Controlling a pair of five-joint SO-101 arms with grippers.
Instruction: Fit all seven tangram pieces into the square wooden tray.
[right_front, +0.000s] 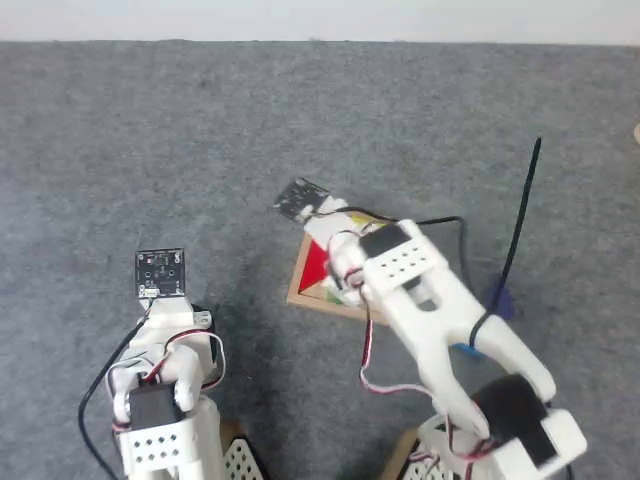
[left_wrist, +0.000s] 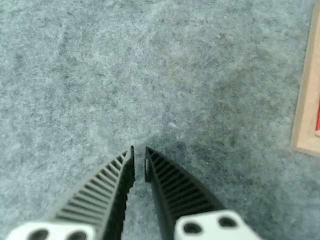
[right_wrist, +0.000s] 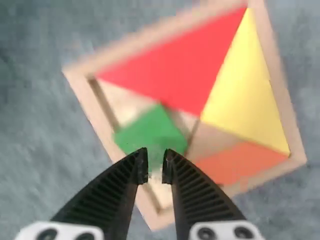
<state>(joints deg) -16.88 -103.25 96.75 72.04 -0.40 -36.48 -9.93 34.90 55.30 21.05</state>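
Note:
The square wooden tray (right_wrist: 80, 82) lies on grey carpet and holds a red triangle (right_wrist: 185, 62), a yellow triangle (right_wrist: 242, 97), an orange piece (right_wrist: 235, 162) and a green square (right_wrist: 150, 132) lying askew. My right gripper (right_wrist: 154, 161) hovers just above the green square, its fingers almost together with nothing between them. In the high view the right arm (right_front: 400, 265) covers most of the tray (right_front: 300, 293); a strip of the red triangle (right_front: 316, 265) shows. My left gripper (left_wrist: 138, 156) hangs shut over bare carpet, left of the tray's edge (left_wrist: 305, 100).
On the carpet to the right of the tray, partly hidden by the right arm, lie a purple piece (right_front: 500, 300) and a blue piece (right_front: 466, 350). A black cable (right_front: 520, 225) rises beside them. The left arm (right_front: 165, 370) stands at the front left.

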